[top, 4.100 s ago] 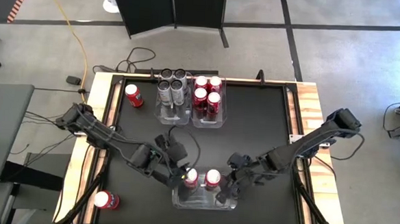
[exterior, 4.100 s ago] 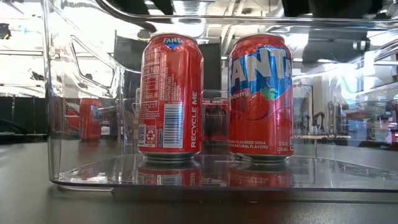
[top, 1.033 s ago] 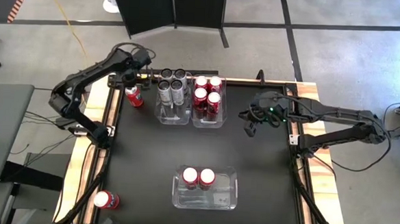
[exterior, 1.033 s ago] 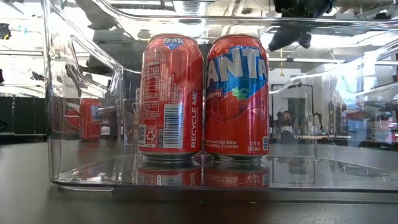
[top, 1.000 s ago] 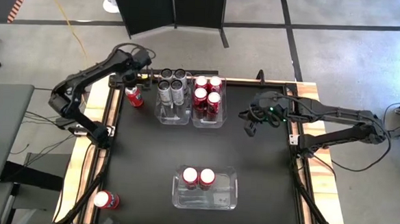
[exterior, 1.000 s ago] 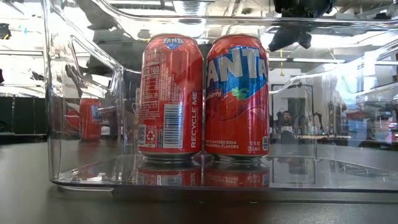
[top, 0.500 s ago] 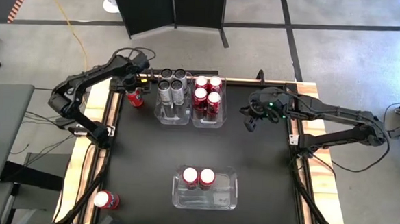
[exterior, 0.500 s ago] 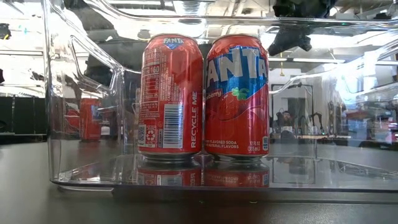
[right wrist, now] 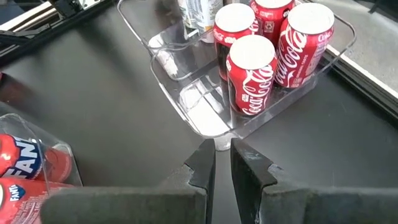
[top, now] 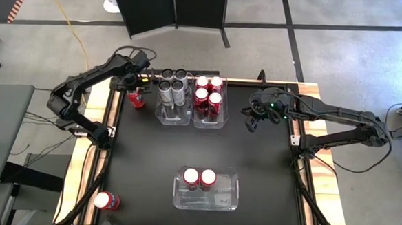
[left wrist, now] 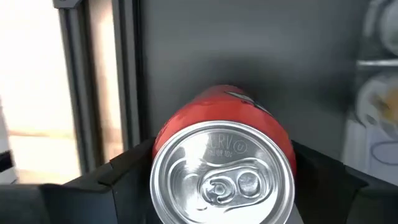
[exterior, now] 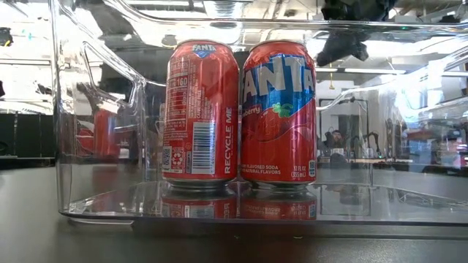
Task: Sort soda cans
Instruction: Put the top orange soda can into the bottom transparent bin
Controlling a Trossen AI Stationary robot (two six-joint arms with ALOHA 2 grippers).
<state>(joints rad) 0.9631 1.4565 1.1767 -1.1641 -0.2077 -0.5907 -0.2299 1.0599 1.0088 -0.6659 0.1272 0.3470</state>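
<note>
Left pincer (left wrist: 221, 186) wide, straddling red can (left wrist: 222, 163) at bench's (top: 151, 151) far-left corner; gripped now; next: lift. Right pincer (right wrist: 222, 163) narrow, empty

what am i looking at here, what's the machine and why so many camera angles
Two dark robot arms work over a black table, sorting soda cans into clear bins. One camera looks straight down, one sits at table height, and each wrist carries one. The left gripper straddles a red can at the table's far left corner and grips it. The right gripper, nearly shut and empty, hangs near the bin of Coca-Cola cans. Silver cans fill the neighbouring bin, two Fanta cans stand in the near bin, and one red can sits at the table's near left edge.
</note>
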